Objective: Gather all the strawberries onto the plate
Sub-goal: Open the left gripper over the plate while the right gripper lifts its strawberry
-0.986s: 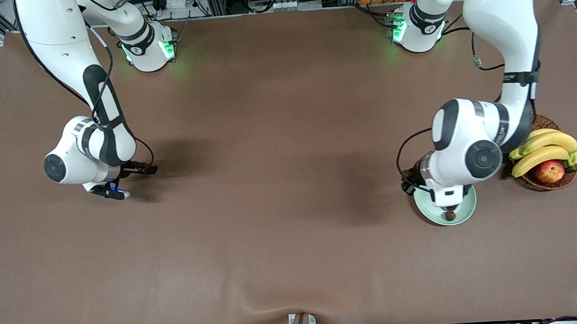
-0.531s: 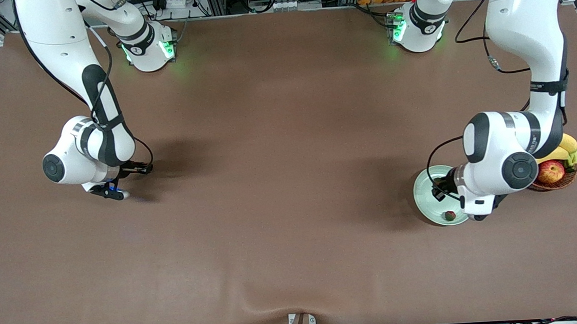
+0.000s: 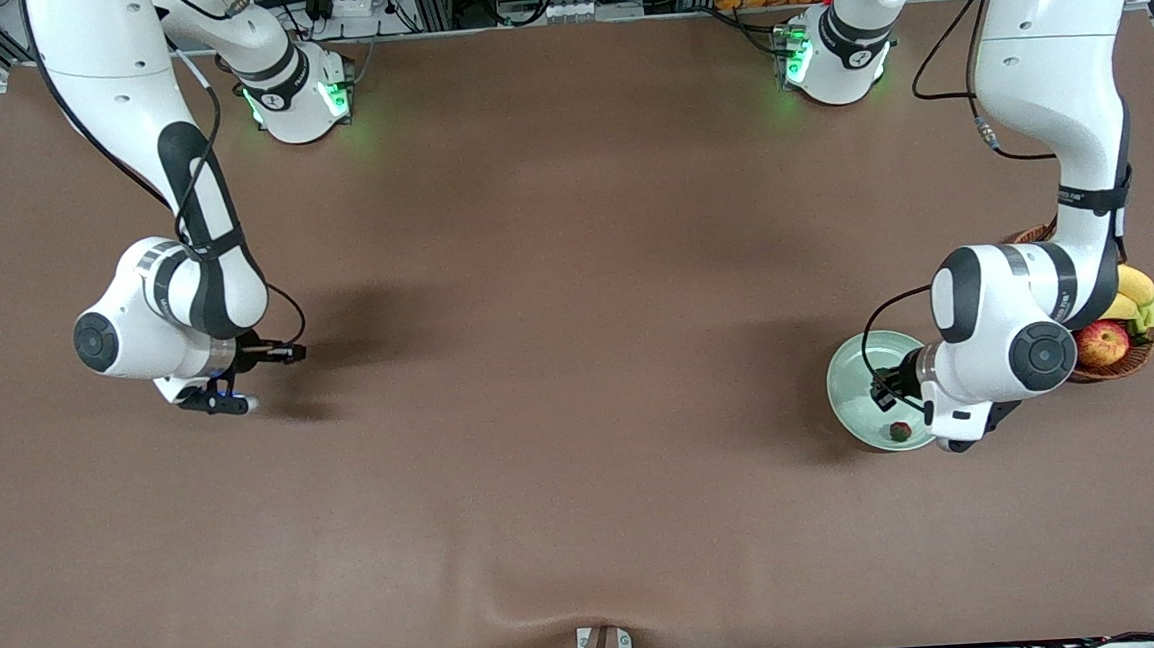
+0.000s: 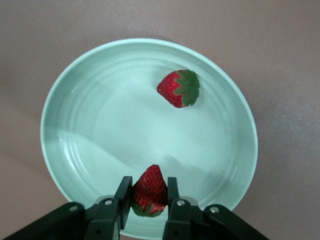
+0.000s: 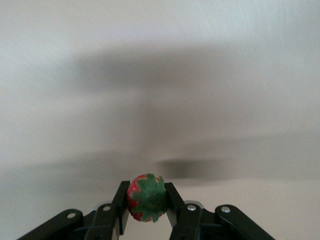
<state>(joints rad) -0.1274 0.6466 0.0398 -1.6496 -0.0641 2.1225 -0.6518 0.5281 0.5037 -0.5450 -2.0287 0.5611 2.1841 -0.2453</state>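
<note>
Strawberries number three. One lies loose on the mint-green plate (image 3: 856, 387), low in the front view's right part (image 3: 900, 431). Left gripper (image 4: 148, 200) hangs over that plate, clenched on a second strawberry (image 4: 149, 190). Right gripper (image 5: 146, 201), at the front view's left, pinches the third strawberry (image 5: 146, 196).

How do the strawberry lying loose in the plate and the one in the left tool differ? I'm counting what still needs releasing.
The loose strawberry lies free on the plate; the held strawberry is pinched in the left tool over the plate's inside. The loose one lies on its side, its green cap fully showing; the held one points its tip away from the tool, cap mostly tucked between the fingers. Both are small, red and green-capped.
</note>
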